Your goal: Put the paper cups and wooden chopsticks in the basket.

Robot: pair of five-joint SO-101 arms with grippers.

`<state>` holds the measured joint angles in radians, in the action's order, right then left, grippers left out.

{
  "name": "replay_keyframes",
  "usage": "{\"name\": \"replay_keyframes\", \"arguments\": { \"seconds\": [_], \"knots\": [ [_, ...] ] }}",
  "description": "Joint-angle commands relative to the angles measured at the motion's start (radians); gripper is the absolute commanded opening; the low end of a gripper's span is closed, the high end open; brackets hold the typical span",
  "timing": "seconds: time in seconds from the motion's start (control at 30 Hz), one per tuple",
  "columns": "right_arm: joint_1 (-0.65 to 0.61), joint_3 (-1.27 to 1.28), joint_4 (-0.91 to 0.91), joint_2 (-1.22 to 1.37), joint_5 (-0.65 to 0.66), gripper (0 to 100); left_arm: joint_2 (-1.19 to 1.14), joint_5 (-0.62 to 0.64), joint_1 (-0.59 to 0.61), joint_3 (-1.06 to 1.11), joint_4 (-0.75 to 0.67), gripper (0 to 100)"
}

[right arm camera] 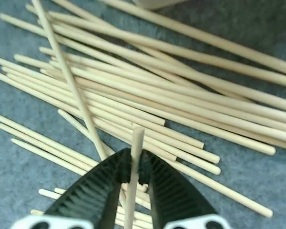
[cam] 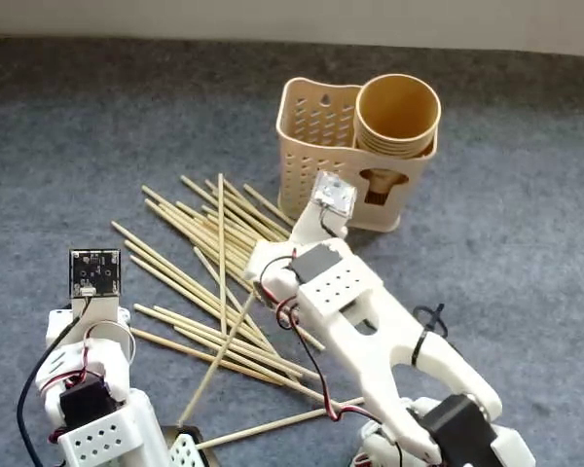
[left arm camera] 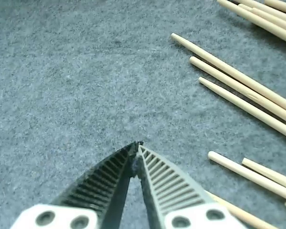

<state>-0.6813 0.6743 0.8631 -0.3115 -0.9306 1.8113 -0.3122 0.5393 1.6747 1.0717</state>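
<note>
The right gripper (right arm camera: 134, 160) has its fingers clamped on one wooden chopstick (right arm camera: 137, 138) — near the basket (cam: 316, 131), above the scattered pile of chopsticks (cam: 204, 253) lying in front of it. The left gripper (left arm camera: 136, 149) has its fingers pressed together on nothing, over grey cloth (left arm camera: 76, 71) — well apart from the basket, beside the pile. Stacked paper cups (cam: 397, 115) stand inside the basket.

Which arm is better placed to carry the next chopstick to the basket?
Right. The right gripper is shut on a wooden chopstick, close to the basket. The left gripper is shut, empty, over bare carpet.
</note>
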Motion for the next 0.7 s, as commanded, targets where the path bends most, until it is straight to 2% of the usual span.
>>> {"name": "replay_keyframes", "arguments": {
  "seconds": [0.0, 0.17, 0.67],
  "knots": [
    [0.054, -0.024, 0.012, -0.137, 0.071, 0.5, 0.015, -0.008, 0.016, 0.021, 0.0, 1],
    [0.111, -0.024, 0.012, -0.295, 0.15, 0.5, 0.015, -0.008, 0.016, 0.021, 0.0, 1],
    [0.302, -0.067, -0.035, -0.685, 0.608, 0.5, 0.015, -0.008, 0.016, 0.021, 0.002, 1]
  ]
}}
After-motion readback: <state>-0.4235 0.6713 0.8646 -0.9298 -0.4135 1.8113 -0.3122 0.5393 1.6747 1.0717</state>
